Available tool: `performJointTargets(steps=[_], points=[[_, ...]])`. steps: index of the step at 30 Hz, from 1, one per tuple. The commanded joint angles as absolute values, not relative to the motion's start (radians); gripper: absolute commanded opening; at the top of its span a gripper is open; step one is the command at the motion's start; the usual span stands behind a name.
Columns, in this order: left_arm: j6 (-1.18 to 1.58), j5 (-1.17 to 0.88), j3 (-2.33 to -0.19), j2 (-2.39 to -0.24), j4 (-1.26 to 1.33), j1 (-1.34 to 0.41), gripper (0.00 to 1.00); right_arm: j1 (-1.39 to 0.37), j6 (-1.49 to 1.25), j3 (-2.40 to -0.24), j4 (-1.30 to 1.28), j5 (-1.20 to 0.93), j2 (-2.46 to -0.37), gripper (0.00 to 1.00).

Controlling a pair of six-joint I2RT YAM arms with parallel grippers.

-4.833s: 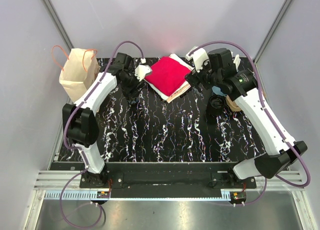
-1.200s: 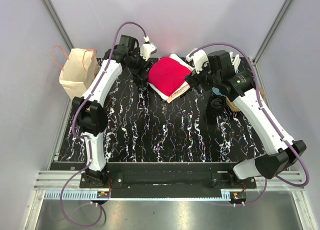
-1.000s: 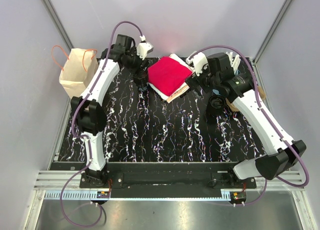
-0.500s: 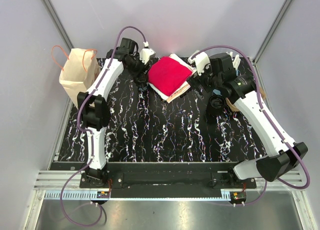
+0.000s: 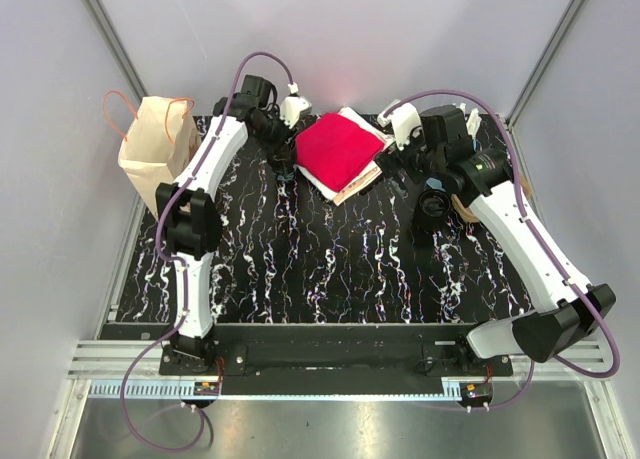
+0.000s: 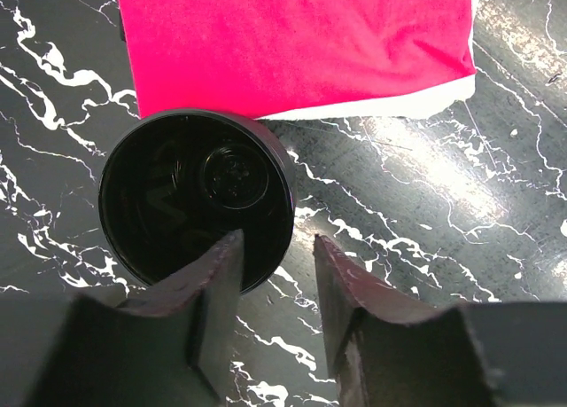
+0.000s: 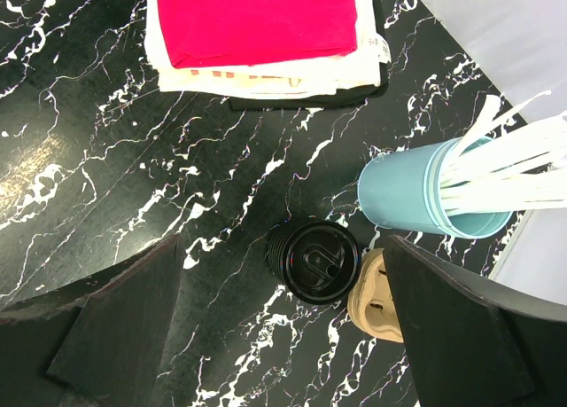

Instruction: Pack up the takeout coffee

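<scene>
An open black coffee cup (image 6: pixel 195 194) stands on the marble table next to the red cloth (image 6: pixel 292 35). My left gripper (image 6: pixel 275 247) hangs over the cup's near right rim. Its jaws are slightly apart, one finger (image 6: pixel 213 292) over the cup's mouth and the other over the table. In the top view the left gripper (image 5: pixel 282 151) is at the back by the red cloth (image 5: pixel 338 149). A stack of black lids (image 7: pixel 314 261) lies below my right gripper (image 7: pixel 282 240), which is wide open and empty.
A tan paper bag (image 5: pixel 155 144) with orange handles stands at the back left. A teal cup of white straws (image 7: pixel 434 194) and a beige cardboard piece (image 7: pixel 376 296) sit beside the lids. Folded cloths lie under the red one (image 7: pixel 257 17).
Since the earliest frame my left arm has reached further back toward the red cloth. In the last half second almost nothing has moved. The right gripper has shifted only slightly.
</scene>
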State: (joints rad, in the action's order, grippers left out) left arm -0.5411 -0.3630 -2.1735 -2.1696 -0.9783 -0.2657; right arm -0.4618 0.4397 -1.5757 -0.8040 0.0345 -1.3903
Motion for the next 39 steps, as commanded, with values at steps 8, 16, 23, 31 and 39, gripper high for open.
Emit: performJointTargets(steps=[8, 16, 23, 31, 39], points=[[-0.554, -0.367, -2.223, -2.186, -0.963, -0.268, 0.39, -0.453, 0.425, -1.582, -0.761, 0.023, -1.367, 1.0], [-0.552, -0.36, -2.237, -2.198, -0.965, -0.268, 0.27, -0.453, 0.425, -1.585, -0.758, 0.025, -1.371, 1.0], [-0.555, -0.351, -2.238, -2.201, -0.965, -0.267, 0.23, -0.448, 0.422, -1.586, -0.756, 0.023, -1.374, 1.0], [-0.552, -0.351, -2.241, -2.204, -0.963, -0.268, 0.11, -0.449, 0.422, -1.586, -0.758, 0.023, -1.374, 1.0], [-0.543, -0.362, -2.237, -2.189, -0.963, -0.275, 0.0, -0.448, 0.42, -1.582, -0.755, 0.028, -1.37, 1.0]])
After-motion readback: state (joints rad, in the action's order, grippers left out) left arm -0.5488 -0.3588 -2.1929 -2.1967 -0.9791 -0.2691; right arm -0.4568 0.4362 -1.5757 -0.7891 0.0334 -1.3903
